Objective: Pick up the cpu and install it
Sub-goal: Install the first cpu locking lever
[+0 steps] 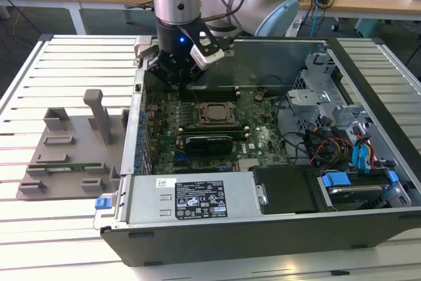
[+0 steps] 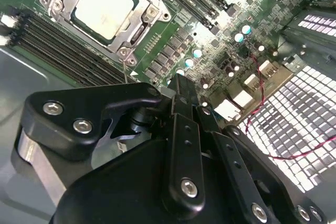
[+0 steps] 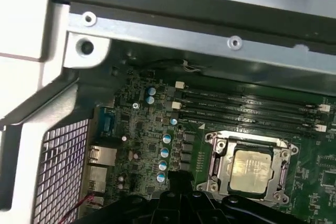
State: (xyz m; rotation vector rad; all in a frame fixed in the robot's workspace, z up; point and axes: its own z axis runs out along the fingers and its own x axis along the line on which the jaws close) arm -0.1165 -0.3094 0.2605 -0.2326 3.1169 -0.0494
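The cpu [image 2: 102, 6] sits in its socket [image 2: 149, 13], upper left in the second wrist view. The gripper [image 2: 181, 83] hangs nearby; it is shut.

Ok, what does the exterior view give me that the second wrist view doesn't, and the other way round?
Exterior view: the grey moulded fixture tray on the white slatted table, with a long green memory stick lying in it, and the case's labelled metal box. Second wrist view: a thin red wire beside the perforated metal panel. Shared: the black gripper over the green motherboard, off to one side of the silvery square cpu, which sits in its socket frame.
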